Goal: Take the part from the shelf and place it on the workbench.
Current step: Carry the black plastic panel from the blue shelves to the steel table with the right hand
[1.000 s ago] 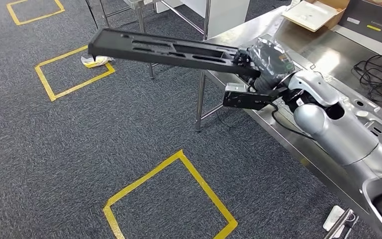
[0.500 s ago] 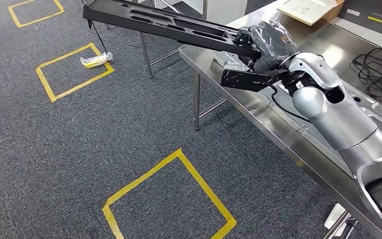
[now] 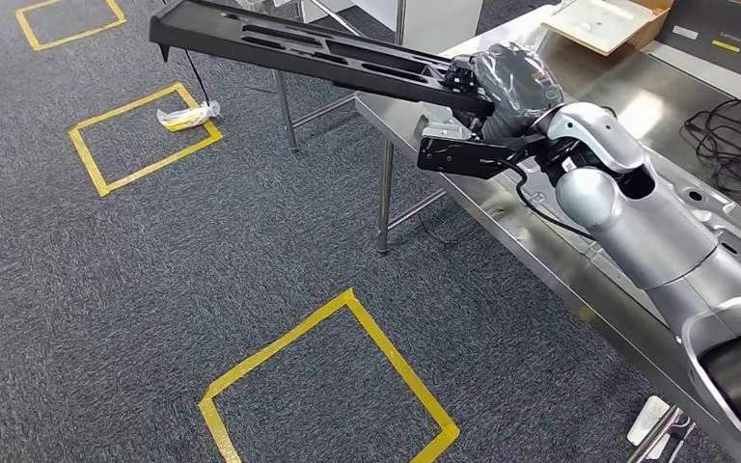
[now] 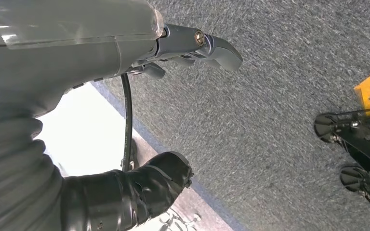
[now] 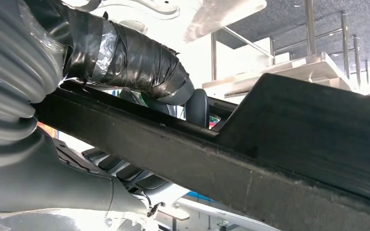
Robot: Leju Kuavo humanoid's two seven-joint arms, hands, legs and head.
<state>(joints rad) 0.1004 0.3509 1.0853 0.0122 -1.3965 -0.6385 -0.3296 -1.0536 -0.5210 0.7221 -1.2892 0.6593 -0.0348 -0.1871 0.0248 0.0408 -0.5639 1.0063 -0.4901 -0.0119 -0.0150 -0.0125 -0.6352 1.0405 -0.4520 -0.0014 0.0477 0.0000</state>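
We see grey carpet [image 3: 154, 289] marked with yellow tape squares [image 3: 328, 381] — one at left holds a crumpled yellow wrapper [image 3: 185, 117]. At upper right lie an open cardboard box [image 3: 610, 23] and a coiled black cable [image 3: 733, 140].

The part [image 3: 299, 53] is seen as matt black plastic with a faintly grainy face. The workbench [image 3: 550, 260] is made of brushed metal, shiny and reflective. The right hand [image 3: 502, 82] is wrapped in glossy black tape and clear film, and its arm [image 3: 637, 222] is finished in smooth silver. The floor [image 3: 154, 289] is covered in rough grey carpet marked with yellow tape [image 3: 338, 328]. A cardboard box [image 3: 617, 21] looks matt.
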